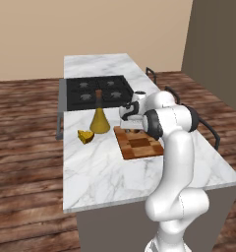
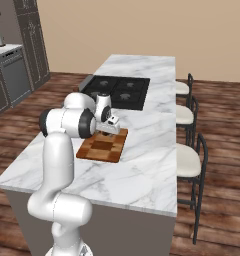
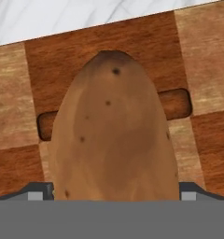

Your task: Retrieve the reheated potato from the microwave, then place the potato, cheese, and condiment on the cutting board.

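Left base view: the gripper (image 1: 131, 129) hangs at frame centre over the cutting board's (image 1: 139, 146) far end; the condiment (image 1: 99, 119) and cheese (image 1: 85, 136) stand left of it on the counter (image 1: 105, 172).

Hand view: the potato (image 3: 115, 135) lies on the board (handle slot behind it) between spread, released fingers (image 3: 39, 190).

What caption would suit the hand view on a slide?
Open tool straddling the potato, which sits over the handle slot of the checkered cutting board.

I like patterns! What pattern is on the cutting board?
Light and dark brown checkered squares on the cutting board; clearest in the hand view.
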